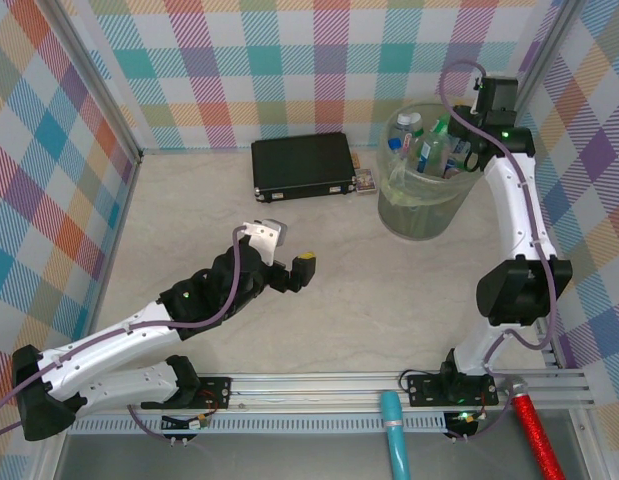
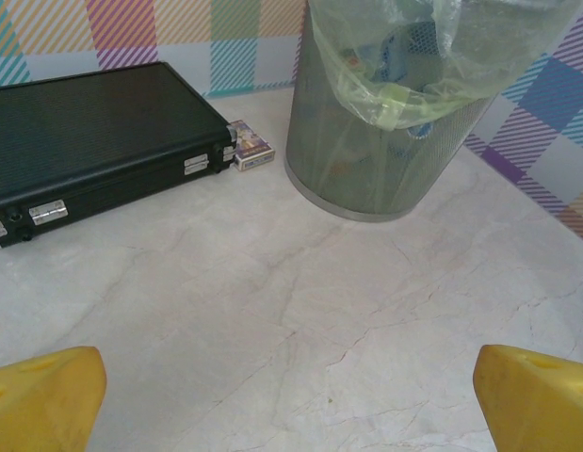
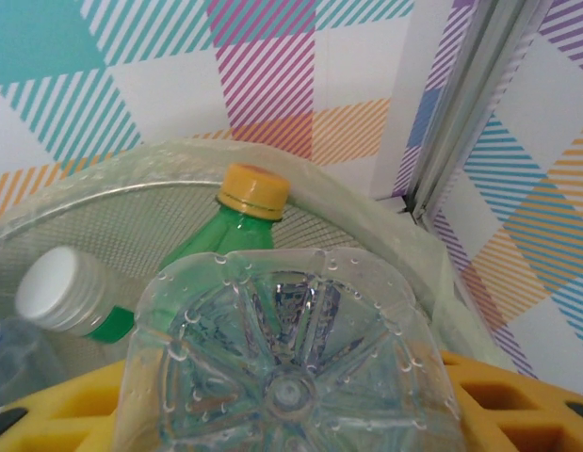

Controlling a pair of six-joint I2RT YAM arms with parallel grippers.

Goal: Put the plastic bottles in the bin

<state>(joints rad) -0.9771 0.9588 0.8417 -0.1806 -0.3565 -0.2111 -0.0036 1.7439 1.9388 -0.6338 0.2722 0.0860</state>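
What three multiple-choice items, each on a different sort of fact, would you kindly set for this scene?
1. Where is the black case relative to the bin? A. Inside it. B. Left of it, by the back wall. C. On top of it.
2. What colour is the green bottle's cap? A. Blue. B. Black. C. Orange-yellow.
3. How is the left gripper? A. Open, empty. B. Shut on a bottle. C. Shut on the case.
Answers: 1 B, seen from the top; 2 C, seen from the right wrist; 3 A, its yellow fingers stand apart over bare table.
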